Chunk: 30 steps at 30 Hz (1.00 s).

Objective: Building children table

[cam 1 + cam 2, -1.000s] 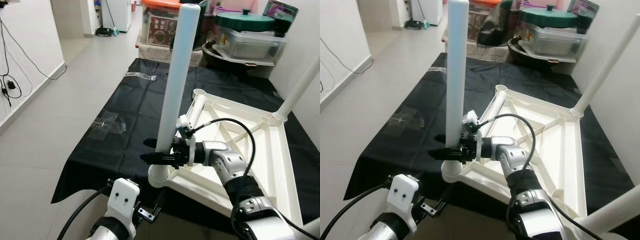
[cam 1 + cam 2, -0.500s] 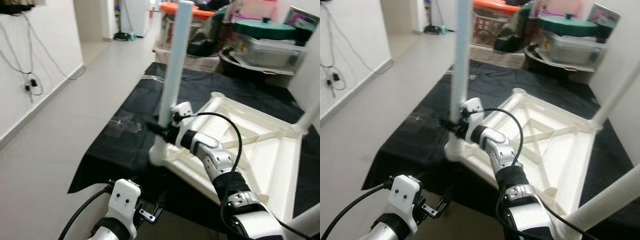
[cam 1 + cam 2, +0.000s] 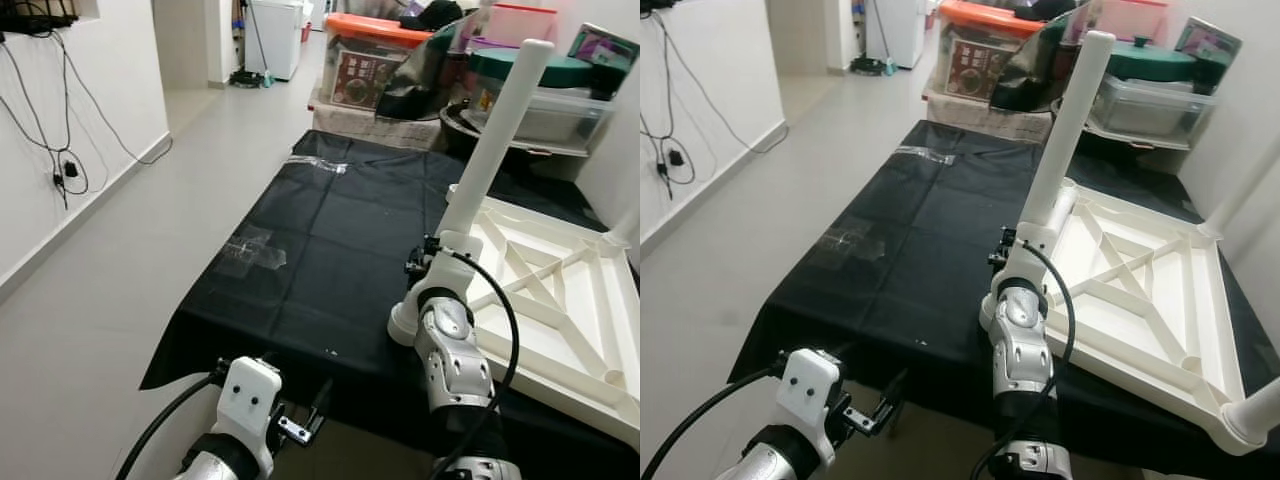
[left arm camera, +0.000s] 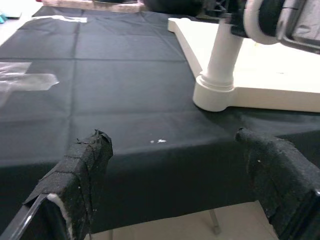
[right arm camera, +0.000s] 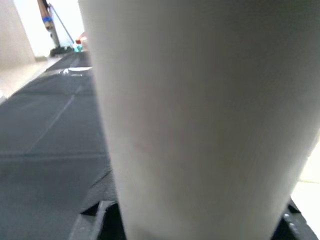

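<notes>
On the black cloth (image 3: 300, 250) the upturned tabletop (image 3: 560, 300) lies; at its near corner a leg (image 3: 490, 150) stands in its socket, tilted. Our right gripper (image 3: 425, 262) clasps the leg's base. Our left gripper (image 4: 175, 185) hangs wide by the edge

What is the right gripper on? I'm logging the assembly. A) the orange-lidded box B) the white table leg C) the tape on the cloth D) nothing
B: the right gripper sits at the base of the leg, which stands in the tabletop corner socket.
</notes>
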{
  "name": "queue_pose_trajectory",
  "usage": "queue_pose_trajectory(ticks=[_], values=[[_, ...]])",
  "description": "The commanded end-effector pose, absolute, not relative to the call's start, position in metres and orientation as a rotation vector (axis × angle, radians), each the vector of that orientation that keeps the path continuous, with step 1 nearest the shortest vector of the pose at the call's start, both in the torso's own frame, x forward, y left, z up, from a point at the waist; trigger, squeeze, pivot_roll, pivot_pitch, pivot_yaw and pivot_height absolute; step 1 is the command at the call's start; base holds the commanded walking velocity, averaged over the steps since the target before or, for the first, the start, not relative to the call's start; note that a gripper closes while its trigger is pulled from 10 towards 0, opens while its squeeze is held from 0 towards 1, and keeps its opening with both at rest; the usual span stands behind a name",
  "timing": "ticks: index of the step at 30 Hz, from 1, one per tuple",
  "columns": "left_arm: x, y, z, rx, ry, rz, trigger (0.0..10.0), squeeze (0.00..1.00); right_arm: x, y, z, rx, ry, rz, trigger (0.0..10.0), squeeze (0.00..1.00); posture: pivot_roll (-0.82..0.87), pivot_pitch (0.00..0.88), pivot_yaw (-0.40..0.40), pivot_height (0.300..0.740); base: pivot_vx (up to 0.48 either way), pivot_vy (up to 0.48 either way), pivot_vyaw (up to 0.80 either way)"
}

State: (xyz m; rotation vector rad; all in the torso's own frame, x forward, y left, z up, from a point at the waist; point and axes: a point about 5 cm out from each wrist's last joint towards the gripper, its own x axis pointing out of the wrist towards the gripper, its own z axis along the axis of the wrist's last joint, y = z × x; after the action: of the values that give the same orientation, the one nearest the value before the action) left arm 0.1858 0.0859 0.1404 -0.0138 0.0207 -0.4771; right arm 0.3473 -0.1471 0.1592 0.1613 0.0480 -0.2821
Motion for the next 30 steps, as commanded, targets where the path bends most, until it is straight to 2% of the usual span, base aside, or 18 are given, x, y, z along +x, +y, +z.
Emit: queue_pose_trajectory(ticks=[1,3,4,5,6,7,9,12,13,14,16,20,21,30], values=[[0.186,0.086,0.136,-0.018,0.041,-0.482,10.0,0.0,0.347,-0.137,0.145,0.227,0.089,-0.213,10.0,1.0,0.24,0.048,-0.125,0.74,0.0,0.0,0.0],[0.186,0.086,0.136,-0.018,0.041,-0.482,10.0,0.0,0.347,-0.137,0.145,0.227,0.089,-0.213,10.0,1.0,0.24,0.048,-0.125,0.74,0.0,0.0,0.0],[0.186,0.086,0.137,-0.02,0.039,-0.481,10.0,0.0,0.354,-0.128,0.16,0.243,0.014,-0.095,10.0,1.0,0.24,0.049,-0.127,0.74,0.0,0.0,0.0],[0.186,0.086,0.137,-0.02,0.039,-0.481,10.0,0.0,0.354,-0.128,0.16,0.243,0.014,-0.095,10.0,1.0,0.24,0.049,-0.127,0.74,0.0,0.0,0.0],[0.186,0.085,0.137,-0.02,0.039,-0.48,10.0,0.0,0.358,-0.125,0.167,0.266,-0.013,-0.028,10.0,0.57,0.24,0.049,-0.127,0.74,0.0,0.0,0.0],[0.186,0.085,0.137,-0.021,0.039,-0.48,10.0,0.0,0.362,-0.124,0.174,0.287,-0.037,0.039,10.0,0.0,0.24,0.05,-0.127,0.74,0.0,0.0,0.0],[0.186,0.085,0.137,-0.022,0.038,-0.48,10.0,0.0,0.368,-0.123,0.183,0.351,-0.056,0.194,10.0,0.0,0.24,0.051,-0.126,0.74,0.0,0.0,0.0],[0.186,0.085,0.137,-0.022,0.038,-0.481,10.0,0.0,0.37,-0.123,0.185,0.381,-0.061,0.268,10.0,0.0,0.24,0.051,-0.127,0.74,0.0,0.0,0.0],[0.186,0.085,0.137,-0.021,0.038,-0.481,10.0,0.0,0.371,-0.121,0.188,0.392,-0.057,0.391,10.0,0.0,0.24,0.052,-0.128,0.74,0.0,0.0,0.0],[0.186,0.085,0.137,-0.02,0.037,-0.48,10.0,0.0,0.369,-0.119,0.19,0.361,-0.016,0.656,10.0,0.0,0.24,0.052,-0.128,0.74,0.0,0.0,0.0],[0.186,0.085,0.137,-0.02,0.037,-0.48,10.0,0.0,0.368,-0.119,0.19,0.353,-0.002,0.717,10.0,0.0,0.24,0.052,-0.128,0.74,0.0,0.0,0.0],[0.186,0.086,0.137,-0.018,0.037,-0.48,10.0,0.0,0.35,-0.112,0.19,0.265,0.069,1.124,10.0,0.0,0.24,0.053,-0.127,0.74,0.0,0.0,0.0],[0.186,0.086,0.137,-0.018,0.037,-0.479,10.0,0.0,0.342,-0.107,0.189,0.218,0.107,1.282,10.0,0.0,0.25,0.054,-0.128,0.74,0.0,0.0,0.0],[0.186,0.086,0.138,-0.017,0.036,-0.479,10.0,0.0,0.338,-0.092,0.187,0.148,0.143,1.478,10.0,0.0,0.25,0.057,-0.13,0.74,0.0,0.0,0.0]])
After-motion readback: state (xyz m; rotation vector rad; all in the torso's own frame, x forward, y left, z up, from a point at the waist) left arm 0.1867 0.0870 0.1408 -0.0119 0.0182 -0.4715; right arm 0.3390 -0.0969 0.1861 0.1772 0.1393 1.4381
